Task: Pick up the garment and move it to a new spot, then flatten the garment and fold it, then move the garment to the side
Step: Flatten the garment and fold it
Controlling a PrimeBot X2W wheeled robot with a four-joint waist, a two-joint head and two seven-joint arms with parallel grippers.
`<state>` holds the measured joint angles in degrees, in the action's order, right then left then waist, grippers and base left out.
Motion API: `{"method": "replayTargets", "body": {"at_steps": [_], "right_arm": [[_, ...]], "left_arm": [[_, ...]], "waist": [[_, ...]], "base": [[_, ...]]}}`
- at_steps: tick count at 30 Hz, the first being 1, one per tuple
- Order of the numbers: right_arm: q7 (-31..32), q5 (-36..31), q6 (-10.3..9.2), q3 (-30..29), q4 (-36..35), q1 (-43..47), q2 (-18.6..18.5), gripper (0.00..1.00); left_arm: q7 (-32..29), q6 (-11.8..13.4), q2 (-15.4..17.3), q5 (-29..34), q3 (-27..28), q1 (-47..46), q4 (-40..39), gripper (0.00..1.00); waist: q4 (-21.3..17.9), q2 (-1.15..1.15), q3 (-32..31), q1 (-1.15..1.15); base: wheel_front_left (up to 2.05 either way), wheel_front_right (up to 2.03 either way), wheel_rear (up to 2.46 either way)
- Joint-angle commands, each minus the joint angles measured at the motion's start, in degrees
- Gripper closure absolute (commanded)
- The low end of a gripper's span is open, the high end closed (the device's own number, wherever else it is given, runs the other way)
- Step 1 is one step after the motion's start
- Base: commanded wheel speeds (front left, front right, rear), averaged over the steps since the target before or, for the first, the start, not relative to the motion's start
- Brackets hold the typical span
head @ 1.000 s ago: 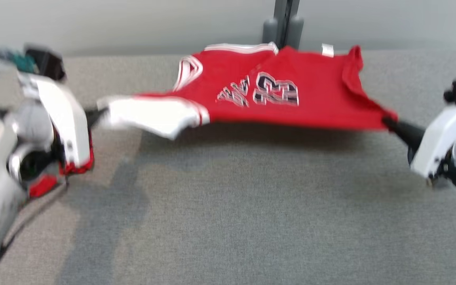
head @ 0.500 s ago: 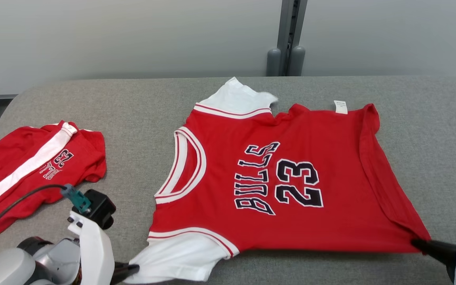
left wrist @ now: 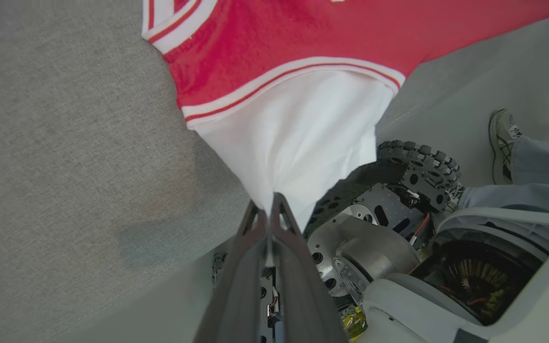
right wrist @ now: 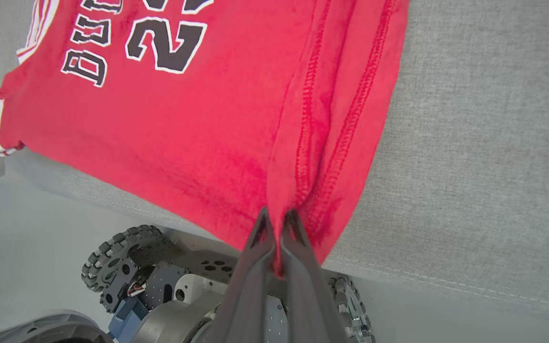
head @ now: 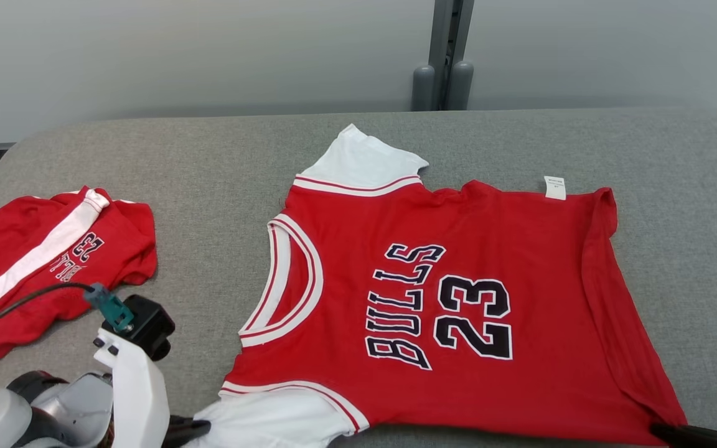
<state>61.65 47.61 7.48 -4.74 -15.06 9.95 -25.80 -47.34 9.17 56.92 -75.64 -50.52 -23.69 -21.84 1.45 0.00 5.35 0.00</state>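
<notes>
The garment is a red jersey with white sleeves and "BULLS 23" on it, spread partly on the grey padded table. My left gripper is at the table's front edge, shut on the near white sleeve. In the left wrist view its fingers pinch the sleeve's tip. My right gripper is shut on the jersey's near hem corner. The right wrist view shows the red cloth bunched between its closed fingers, with that corner hanging over the table edge.
A second red garment with a white stripe lies crumpled at the table's left end. A grey post stands behind the table. Below the front edge are the robot's wheeled base and a person's shoe.
A second ago the jersey hung stretched in the air between both grippers. It now lies partly on the table, drawn toward the front edge, and both grippers still hold its near edge up. The camera has also shifted.
</notes>
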Motion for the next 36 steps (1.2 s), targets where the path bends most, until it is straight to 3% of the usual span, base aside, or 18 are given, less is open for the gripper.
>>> {"method": "replayTargets", "body": {"at_steps": [1, 5, 8, 17, 34, 35, 36], "right_arm": [[1.66, -1.14, 0.04, -1.16, -0.97, -0.55, 1.23, 1.0], [5.26, -3.5, 0.04, -4.17, -2.6, -3.47, 5.21, 1.0], [7.09, -4.99, 0.04, -6.34, -2.27, -8.34, 8.65, 1.0], [7.28, -9.54, 0.04, -9.08, 3.01, -18.96, 13.63, 1.0], [2.32, -13.34, 0.04, -7.1, 11.96, -27.78, 15.46, 1.0], [1.88, -13.62, 0.04, -7.03, 12.39, -28.01, 15.31, 0.85], [1.32, -13.78, 0.04, -6.88, 12.83, -28.19, 15.22, 0.35]], "left_arm": [[-0.89, 0.24, 0.01, -0.39, 0.54, -1.66, 0.23, 1.0], [-3.85, -0.33, -1.5, -0.68, 1.15, -5.75, 1.78, 1.0], [-7.19, -1.04, -4.47, -0.67, 1.37, -11.01, 5.46, 1.0], [-11.24, -3.91, -12.27, 1.77, 0.52, -21.42, 18.66, 1.0], [-8.04, -8.48, -21.91, 5.72, 0.03, -30.22, 37.37, 1.0], [-7.25, -8.69, -22.47, 5.94, 0.08, -30.4, 38.52, 0.53], [-6.58, -8.93, -23.03, 6.31, 0.02, -30.46, 39.48, 0.0]], "waist": [[-0.24, 0.0, 0.39, 0.0], [-0.9, 0.0, 1.83, 0.0], [-1.91, 0.0, 4.3, 0.0], [-4.61, 0.0, 9.46, 0.0], [-5.69, 0.0, 13.19, 0.0], [-5.62, 0.0, 13.02, 0.0], [-5.56, 0.0, 12.76, 0.0]], "base": [[0.0, 0.0, 0.0], [0.0, 0.0, 0.0], [0.0, 0.0, 0.0], [0.0, 0.0, 0.0], [0.0, 0.0, 0.0], [0.0, 0.0, 0.0], [0.0, 0.0, 0.0]]}}
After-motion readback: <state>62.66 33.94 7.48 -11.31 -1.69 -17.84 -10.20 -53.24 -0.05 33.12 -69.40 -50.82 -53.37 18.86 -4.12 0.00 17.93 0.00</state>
